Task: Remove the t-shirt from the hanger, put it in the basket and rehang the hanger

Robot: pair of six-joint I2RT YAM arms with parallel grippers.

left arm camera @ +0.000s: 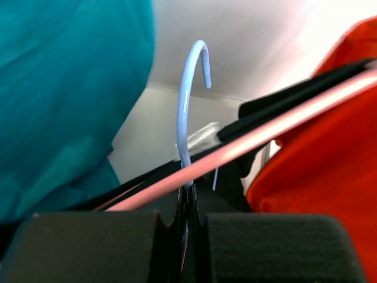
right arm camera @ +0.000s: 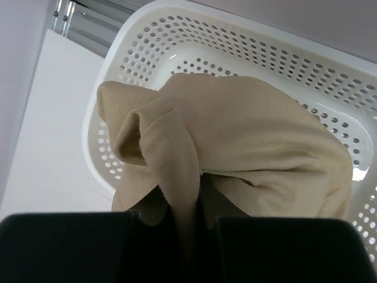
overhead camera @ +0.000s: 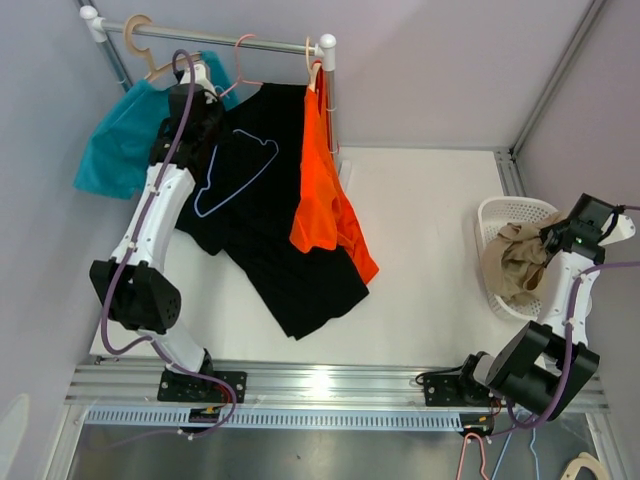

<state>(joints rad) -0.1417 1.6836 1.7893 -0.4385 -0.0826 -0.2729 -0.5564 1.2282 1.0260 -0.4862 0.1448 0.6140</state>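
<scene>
My left gripper [overhead camera: 203,88] is up by the rail, shut on the neck of a bare light-blue hanger [overhead camera: 236,170] that hangs in front of a black t-shirt [overhead camera: 285,250]. In the left wrist view the blue hook [left arm camera: 187,100] rises from between my shut left gripper [left arm camera: 189,200], and a pink hanger bar [left arm camera: 265,132] crosses just behind it. My right gripper [overhead camera: 548,240] is over the white basket [overhead camera: 500,212], shut on a fold of a beige t-shirt [right arm camera: 247,135] that lies in the basket [right arm camera: 283,53]. The right gripper [right arm camera: 187,215] pinches that fold.
A metal rail [overhead camera: 220,40] at the back carries a wooden hanger [overhead camera: 140,40] with a teal shirt [overhead camera: 120,140], a pink hanger [overhead camera: 243,58] and an orange shirt [overhead camera: 325,190]. Teal cloth [left arm camera: 65,100] and orange cloth [left arm camera: 330,153] flank my left gripper closely.
</scene>
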